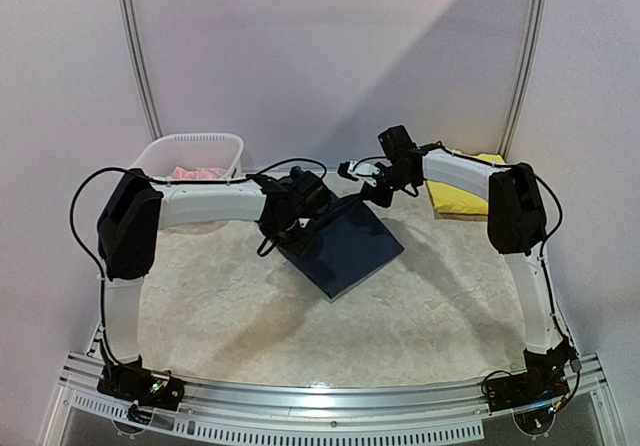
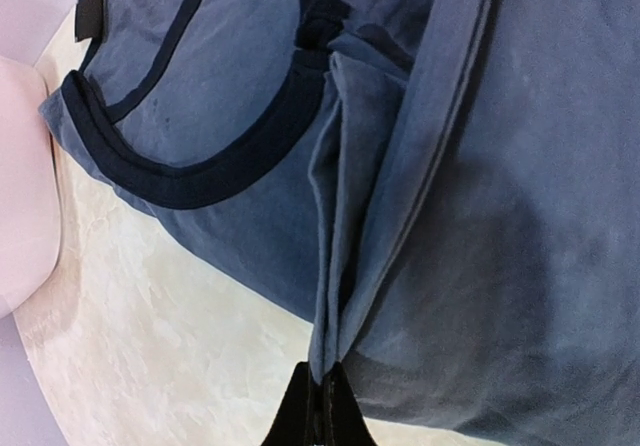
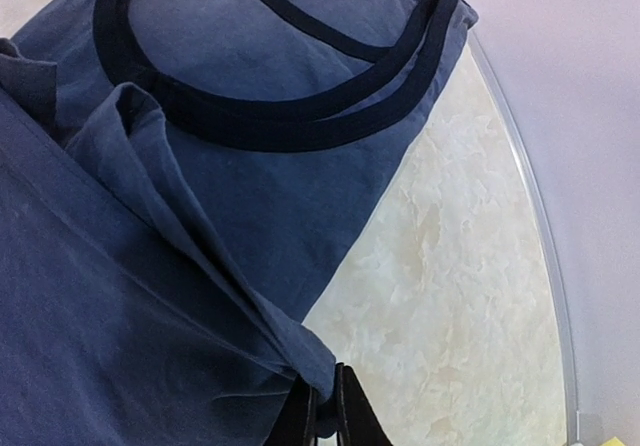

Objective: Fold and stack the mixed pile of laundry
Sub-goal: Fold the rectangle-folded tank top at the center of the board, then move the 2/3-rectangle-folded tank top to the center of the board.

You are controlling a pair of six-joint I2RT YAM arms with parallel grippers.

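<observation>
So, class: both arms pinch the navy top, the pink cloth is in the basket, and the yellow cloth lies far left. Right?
No: the top view shows the yellow cloth far right. The rest stands: left fingers and right fingers pinch the navy top, and the pink cloth is in the basket.

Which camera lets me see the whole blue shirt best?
The top external view: more of the navy top shows there, with its outline clear between the two arms. The left wrist and right wrist views show only close-up parts of it: the dark neck trim and bunched folds.
</observation>
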